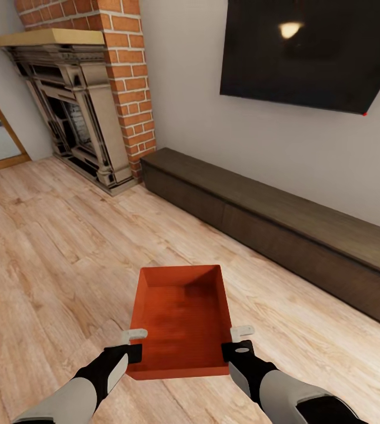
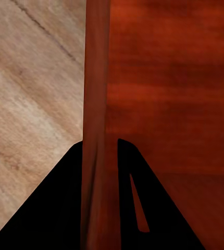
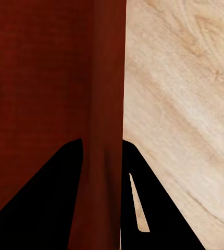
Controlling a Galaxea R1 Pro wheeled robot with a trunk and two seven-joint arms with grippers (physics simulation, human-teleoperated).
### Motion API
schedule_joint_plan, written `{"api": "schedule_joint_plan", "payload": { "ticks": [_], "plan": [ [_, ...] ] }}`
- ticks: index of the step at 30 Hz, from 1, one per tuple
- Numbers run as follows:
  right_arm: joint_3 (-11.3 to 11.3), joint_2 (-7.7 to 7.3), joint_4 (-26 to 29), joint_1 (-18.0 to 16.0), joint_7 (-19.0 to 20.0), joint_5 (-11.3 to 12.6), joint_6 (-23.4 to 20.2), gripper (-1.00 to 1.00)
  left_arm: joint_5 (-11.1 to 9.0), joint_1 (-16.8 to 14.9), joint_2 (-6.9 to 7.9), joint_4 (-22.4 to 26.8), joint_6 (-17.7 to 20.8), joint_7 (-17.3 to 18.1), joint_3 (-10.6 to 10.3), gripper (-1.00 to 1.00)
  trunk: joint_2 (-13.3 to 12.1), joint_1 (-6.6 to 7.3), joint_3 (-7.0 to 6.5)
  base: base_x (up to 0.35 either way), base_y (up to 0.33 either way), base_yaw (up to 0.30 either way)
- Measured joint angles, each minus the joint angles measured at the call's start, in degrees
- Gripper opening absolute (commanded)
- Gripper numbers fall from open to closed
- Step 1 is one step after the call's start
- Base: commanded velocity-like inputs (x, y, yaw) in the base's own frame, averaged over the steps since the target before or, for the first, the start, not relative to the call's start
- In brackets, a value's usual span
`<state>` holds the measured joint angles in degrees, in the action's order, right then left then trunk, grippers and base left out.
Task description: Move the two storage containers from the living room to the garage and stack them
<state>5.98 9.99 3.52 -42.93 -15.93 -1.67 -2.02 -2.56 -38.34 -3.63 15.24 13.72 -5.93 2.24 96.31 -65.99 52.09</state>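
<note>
- Head view puts you in the living room: light wood-plank floor [image 1: 55,247] all around, the red brick fireplace [image 1: 90,100] ahead to the left, the black wall TV [image 1: 313,53] up on the right, and the long low dark-brown bench [image 1: 272,229] running along the wall beneath it.
- Your storage container [image 1: 181,321] sits directly in front of you, between both arms, open side up, with its far end pointing toward the bench.
- Your left gripper [image 1: 134,344] is at the container's left wall near the close corner; the left wrist view shows that wall [image 2: 95,130] passing between the two dark fingers [image 2: 49,208], one inside the box and one outside, clamped on it.
- Your right gripper [image 1: 241,341] mirrors this on the right wall near the close corner; the right wrist view shows the wall [image 3: 109,130] pinched between its fingers [image 3: 44,198], with floor planks on the outer side.
</note>
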Motion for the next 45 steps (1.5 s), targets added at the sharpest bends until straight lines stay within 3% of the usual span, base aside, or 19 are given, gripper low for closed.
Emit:
{"api": "schedule_joint_plan", "payload": {
  "ticks": [45],
  "plan": [
    [0.04,0.00,-0.06,0.01,-0.01,0.13,0.20,-1.00,0.02,0.00,0.01,0.05,-0.04,0.01,-0.05,-1.00,-18.05,9.89,-8.08,0.000,0.000,0.000]
  ]
}}
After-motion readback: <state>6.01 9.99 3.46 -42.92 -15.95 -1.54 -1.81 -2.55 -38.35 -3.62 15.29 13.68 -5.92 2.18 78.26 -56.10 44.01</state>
